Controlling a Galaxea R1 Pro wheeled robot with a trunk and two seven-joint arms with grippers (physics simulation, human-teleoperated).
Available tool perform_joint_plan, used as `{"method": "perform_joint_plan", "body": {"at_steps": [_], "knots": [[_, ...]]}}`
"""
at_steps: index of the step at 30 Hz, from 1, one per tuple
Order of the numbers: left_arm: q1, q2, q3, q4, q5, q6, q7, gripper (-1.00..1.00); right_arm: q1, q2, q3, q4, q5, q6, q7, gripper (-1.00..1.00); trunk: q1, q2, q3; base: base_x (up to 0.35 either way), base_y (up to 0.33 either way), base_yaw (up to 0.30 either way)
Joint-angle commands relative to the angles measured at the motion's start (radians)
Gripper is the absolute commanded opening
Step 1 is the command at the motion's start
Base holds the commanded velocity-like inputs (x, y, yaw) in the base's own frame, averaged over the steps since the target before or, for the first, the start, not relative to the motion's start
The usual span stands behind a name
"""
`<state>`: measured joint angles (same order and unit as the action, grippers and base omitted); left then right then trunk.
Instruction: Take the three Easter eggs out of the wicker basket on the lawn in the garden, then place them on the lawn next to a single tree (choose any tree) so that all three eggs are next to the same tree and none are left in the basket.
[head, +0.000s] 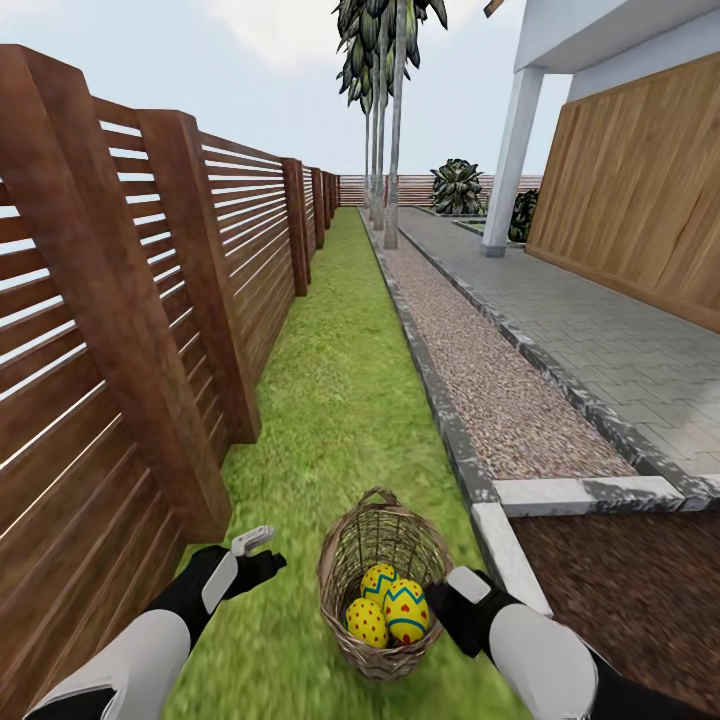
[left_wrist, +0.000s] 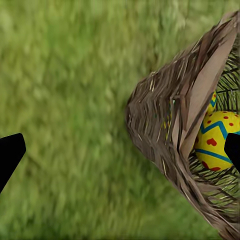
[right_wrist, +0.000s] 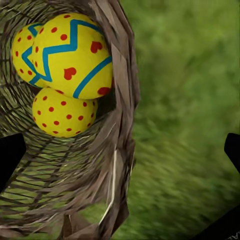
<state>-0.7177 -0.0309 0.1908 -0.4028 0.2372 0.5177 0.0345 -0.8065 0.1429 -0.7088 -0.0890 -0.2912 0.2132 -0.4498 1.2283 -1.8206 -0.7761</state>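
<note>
Here the wicker basket (head: 383, 590) is sitting on the lawn (head: 330, 400) (fence (head: 150, 330) alongside), both grippers (head: 262, 548) (head: 452, 592) hanging open, empty.

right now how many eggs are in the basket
3, all inside the wicker basket on the lawn: one at the back, one front left, one front right. None seems hidden.

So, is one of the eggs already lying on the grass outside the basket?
No: in the head view all three Easter eggs sit inside the wicker basket, none on the lawn.
</note>
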Motion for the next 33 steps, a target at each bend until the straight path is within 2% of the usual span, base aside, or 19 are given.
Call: {"method": "perform_joint_plan", "body": {"at_steps": [1, 4, 8, 11, 28, 30, 33], "knots": [[0.0, -0.001, 0.004, -0.002, 0.009, 0.006, 0.003, 1.0, -0.002, 0.003, 0.008, -0.002, -0.01, 0.007, -0.006, 1.0, 0.0, 0.0, -0.001, 0.0, 0.0, 0.0], [0.0, -0.001, 0.004, -0.002, 0.012, 0.006, 0.003, 1.0, -0.005, 0.011, 0.008, -0.001, -0.023, 0.006, -0.005, 1.0, 0.0, 0.0, -0.001, 0.049, 0.0, 0.0], [0.0, -0.001, 0.004, -0.002, 0.013, 0.006, 0.002, 1.0, -0.006, 0.015, 0.008, 0.003, -0.086, 0.006, -0.004, 1.0, 0.0, 0.0, -0.001, 0.244, 0.02, 0.0], [0.0, -0.001, 0.004, -0.002, 0.013, 0.006, 0.002, 1.0, -0.005, 0.016, 0.008, 0.004, -0.1, 0.005, -0.004, 1.0, 0.0, 0.0, -0.001, 0.295, 0.066, 0.0], [0.0, 0.0, 0.004, -0.002, 0.013, 0.005, 0.002, 1.0, 0.0, 0.015, 0.008, 0.017, -0.109, -0.03, -0.011, 1.0, 0.0, 0.0, -0.001, 0.022, 0.006, 0.0], [0.0, 0.0, 0.004, -0.002, 0.013, 0.005, 0.002, 1.0, 0.002, 0.016, 0.009, 0.021, -0.106, -0.026, -0.058, 1.0, 0.0, 0.0, -0.001, 0.0, 0.0, 0.0], [0.0, 0.001, 0.004, -0.002, 0.013, 0.005, 0.002, 1.0, 0.004, 0.014, 0.012, 0.023, -0.102, -0.03, -0.073, 1.0, 0.0, 0.0, -0.001, 0.0, 0.0, 0.0]]}}
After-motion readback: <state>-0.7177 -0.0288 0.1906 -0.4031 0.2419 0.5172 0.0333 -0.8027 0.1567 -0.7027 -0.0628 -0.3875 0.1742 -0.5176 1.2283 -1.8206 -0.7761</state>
